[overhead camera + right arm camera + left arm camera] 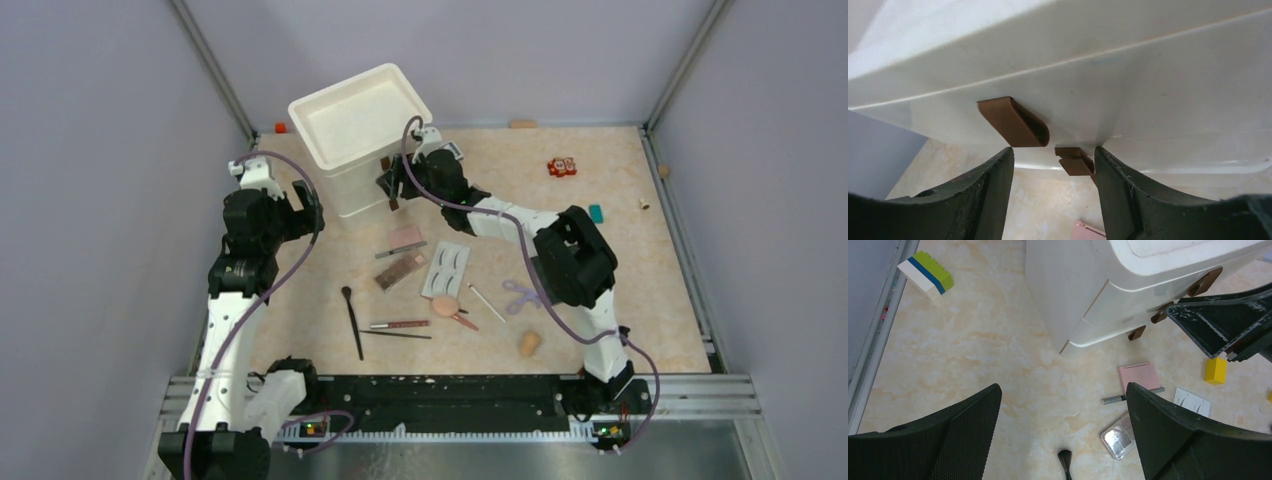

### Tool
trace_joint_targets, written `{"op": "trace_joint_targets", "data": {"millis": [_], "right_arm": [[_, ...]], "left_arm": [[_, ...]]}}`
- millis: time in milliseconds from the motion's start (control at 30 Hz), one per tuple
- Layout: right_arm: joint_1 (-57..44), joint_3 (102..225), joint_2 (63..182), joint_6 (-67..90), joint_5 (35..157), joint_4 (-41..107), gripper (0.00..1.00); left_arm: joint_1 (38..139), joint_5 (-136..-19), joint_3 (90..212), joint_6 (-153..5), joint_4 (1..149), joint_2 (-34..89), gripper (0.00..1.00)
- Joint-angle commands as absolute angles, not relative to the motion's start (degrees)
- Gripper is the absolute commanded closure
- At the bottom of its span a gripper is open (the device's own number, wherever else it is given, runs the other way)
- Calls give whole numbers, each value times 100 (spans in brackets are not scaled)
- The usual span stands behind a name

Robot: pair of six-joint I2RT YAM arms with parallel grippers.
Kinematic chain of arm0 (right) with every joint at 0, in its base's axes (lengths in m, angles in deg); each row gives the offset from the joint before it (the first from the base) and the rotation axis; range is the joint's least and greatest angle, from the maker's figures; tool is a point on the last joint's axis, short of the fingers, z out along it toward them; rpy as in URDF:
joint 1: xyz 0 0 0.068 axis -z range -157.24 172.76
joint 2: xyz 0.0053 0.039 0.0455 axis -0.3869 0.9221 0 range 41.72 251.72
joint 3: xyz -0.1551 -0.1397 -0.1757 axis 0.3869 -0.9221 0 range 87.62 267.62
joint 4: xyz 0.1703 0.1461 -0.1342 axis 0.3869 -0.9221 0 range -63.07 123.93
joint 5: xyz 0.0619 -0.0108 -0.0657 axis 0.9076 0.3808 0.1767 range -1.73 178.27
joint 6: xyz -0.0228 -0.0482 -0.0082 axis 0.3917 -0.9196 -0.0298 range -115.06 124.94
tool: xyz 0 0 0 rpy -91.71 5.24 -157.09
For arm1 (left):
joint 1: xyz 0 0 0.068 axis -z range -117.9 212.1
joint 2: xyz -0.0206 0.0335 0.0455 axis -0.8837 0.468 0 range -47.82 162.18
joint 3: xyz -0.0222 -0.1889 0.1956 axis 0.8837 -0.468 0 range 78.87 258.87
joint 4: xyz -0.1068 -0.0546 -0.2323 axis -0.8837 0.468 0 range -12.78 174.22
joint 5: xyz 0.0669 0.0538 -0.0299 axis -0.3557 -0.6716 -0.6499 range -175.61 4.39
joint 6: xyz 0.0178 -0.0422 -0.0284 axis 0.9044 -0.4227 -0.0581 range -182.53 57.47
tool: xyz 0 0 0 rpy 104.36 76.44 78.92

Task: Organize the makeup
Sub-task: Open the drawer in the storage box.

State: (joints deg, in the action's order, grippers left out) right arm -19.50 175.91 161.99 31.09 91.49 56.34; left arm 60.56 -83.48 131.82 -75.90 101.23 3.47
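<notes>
table (pixel 620 280): tan top, all the makeup lies loose on it, mid-front
drawers (pixel 350 150): white unit at back left with a tray top and brown handles on the front; drawers look shut, nothing stored in view
left arm: parked left of the drawers, no contact
right arm: reached across to the drawer front
left gripper (pixel 1063 387): jaws wide, empty, over bare table near the unit's corner
right gripper (pixel 1053 155): jaws apart, nothing clamped; they sit either side of the middle handle (pixel 1075 161), just under the upper handle (pixel 1013 122)
lash card (pixel 446 268): centre, flat
palette (pixel 400 271): just left of the card
compact (pixel 406 237): pink, nearest the drawers
brush (pixel 352 320): black, left of the pile
curler (pixel 520 293): purple, right of the pile, near the right arm
sponge (pixel 445 305): below the card
puff (pixel 529 343): front right, apart
pencils (pixel 400 324): front, side by side
step: likely opening a drawer, before any item is picked
next: probably close on the handle square-on, then pull straight out; watch that the light unit doesn't slide
</notes>
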Motion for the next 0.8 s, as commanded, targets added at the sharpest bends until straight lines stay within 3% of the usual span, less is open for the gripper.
{"op": "trace_joint_targets", "data": {"millis": [0,267,633,767], "right_arm": [[-1978,17986,16448,3163,9173,5479,40],[-1960,18069,16604,3177,9145,5478,42],[-1916,18091,16679,3262,9312,5640,73],[-1908,18002,16634,3276,9351,5692,91]], "left_arm": [[6017,-8273,13143,-7589,9896,311,1],[6023,-8289,13143,-7589,9893,305,1],[6025,-8289,13143,-7589,9894,307,1],[6017,-8294,13145,-7589,9893,307,1]]}}
